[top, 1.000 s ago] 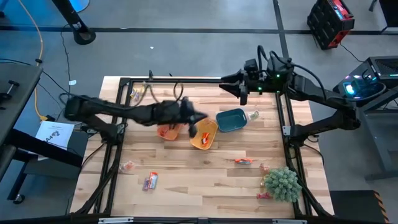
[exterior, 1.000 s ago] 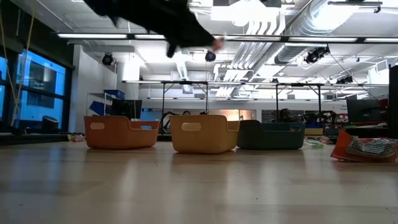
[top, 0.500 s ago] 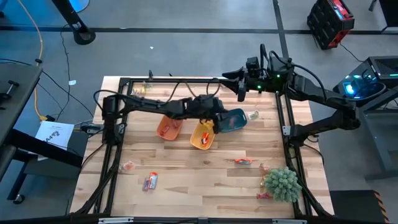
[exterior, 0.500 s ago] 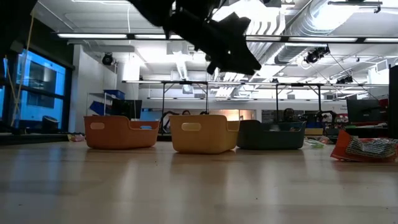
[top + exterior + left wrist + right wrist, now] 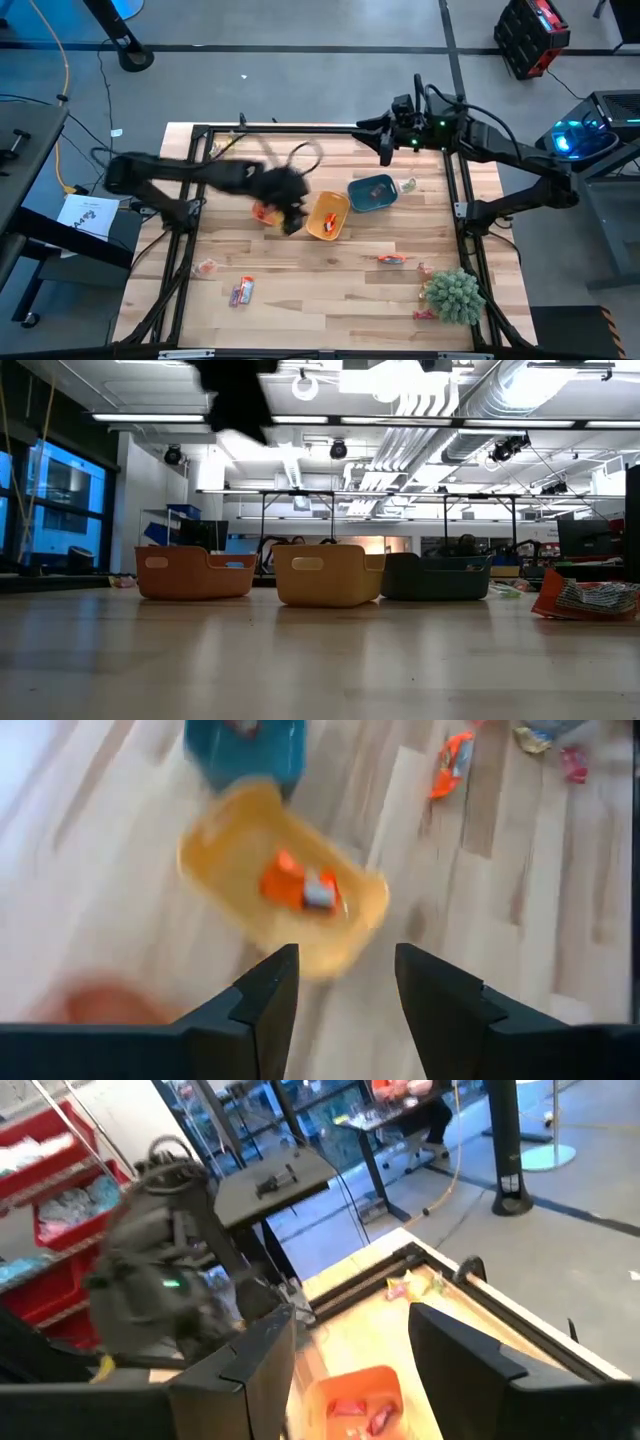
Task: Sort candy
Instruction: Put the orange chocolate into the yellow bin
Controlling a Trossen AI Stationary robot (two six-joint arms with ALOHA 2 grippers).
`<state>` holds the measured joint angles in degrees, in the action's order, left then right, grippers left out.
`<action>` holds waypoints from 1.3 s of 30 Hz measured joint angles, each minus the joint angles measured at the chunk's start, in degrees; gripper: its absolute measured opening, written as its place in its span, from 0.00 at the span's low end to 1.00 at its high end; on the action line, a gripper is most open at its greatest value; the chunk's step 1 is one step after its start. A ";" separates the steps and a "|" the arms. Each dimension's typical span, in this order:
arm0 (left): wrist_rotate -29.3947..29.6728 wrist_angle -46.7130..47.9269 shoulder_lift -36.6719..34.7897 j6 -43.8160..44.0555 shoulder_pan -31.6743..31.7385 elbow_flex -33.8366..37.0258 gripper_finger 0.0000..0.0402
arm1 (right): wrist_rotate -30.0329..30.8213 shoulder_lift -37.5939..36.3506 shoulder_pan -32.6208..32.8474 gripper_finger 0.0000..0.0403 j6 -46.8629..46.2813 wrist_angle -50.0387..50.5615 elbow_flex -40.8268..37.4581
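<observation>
Three small bins stand mid-table: an orange one (image 5: 266, 211), a yellow-orange one (image 5: 328, 216) and a blue one (image 5: 372, 193). The left wrist view shows an orange-wrapped candy (image 5: 300, 888) lying in the yellow-orange bin (image 5: 240, 870). Loose candy lies on the wood (image 5: 392, 259), (image 5: 242, 290), (image 5: 207, 266). My left gripper (image 5: 292, 222) (image 5: 345, 955) hovers open and blurred above the gap between the orange and yellow-orange bins, holding nothing. At the far right of the table my right gripper (image 5: 388, 152) (image 5: 350, 1320) stands open and touches nothing.
A green spiky plant (image 5: 455, 295) stands at the near right corner with candy (image 5: 425, 313) beside it. More wrappers lie by the blue bin (image 5: 408, 184) and at the far left (image 5: 222, 150). A black frame (image 5: 280, 128) borders the table. Bare wood lies along the near middle.
My left gripper swung toward the table's right edge, from above the yellow-orange bin to above the blue bin. It then came quickly back left, to the gap between the orange and yellow-orange bins. The bins stayed in place.
</observation>
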<state>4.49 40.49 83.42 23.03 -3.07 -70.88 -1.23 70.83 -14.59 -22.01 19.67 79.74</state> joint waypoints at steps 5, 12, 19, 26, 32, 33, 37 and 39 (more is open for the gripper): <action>4.25 -0.29 -10.41 27.06 -13.09 14.11 0.38 | -0.02 0.74 0.00 0.47 0.01 2.29 -0.02; 3.73 0.09 -11.22 60.04 -29.48 23.51 0.38 | -0.23 0.91 0.00 0.47 1.24 2.75 -0.02; -3.50 0.05 -3.98 78.78 -32.74 25.19 0.38 | -0.35 0.91 0.00 0.47 1.72 4.44 -0.02; -11.34 -3.12 3.98 80.41 -32.74 25.21 0.38 | -0.44 0.91 0.00 0.47 1.74 5.67 -0.02; -11.14 -12.30 8.95 77.73 -32.14 25.15 0.37 | -0.44 0.91 0.00 0.47 1.56 6.31 -0.02; -11.21 -12.43 9.23 76.82 -32.05 25.07 0.36 | -0.44 0.91 0.00 0.47 1.57 6.30 -0.02; -9.88 -11.60 8.50 71.96 -30.74 25.13 0.17 | -0.44 0.91 0.00 0.47 1.56 6.26 -0.02; -6.90 -9.71 6.60 69.77 -29.54 25.24 0.05 | -0.44 0.91 0.00 0.47 1.56 6.26 -0.02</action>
<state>-2.41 30.78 90.02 92.79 -32.62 -45.63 -1.67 71.75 -14.59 -20.45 25.93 79.72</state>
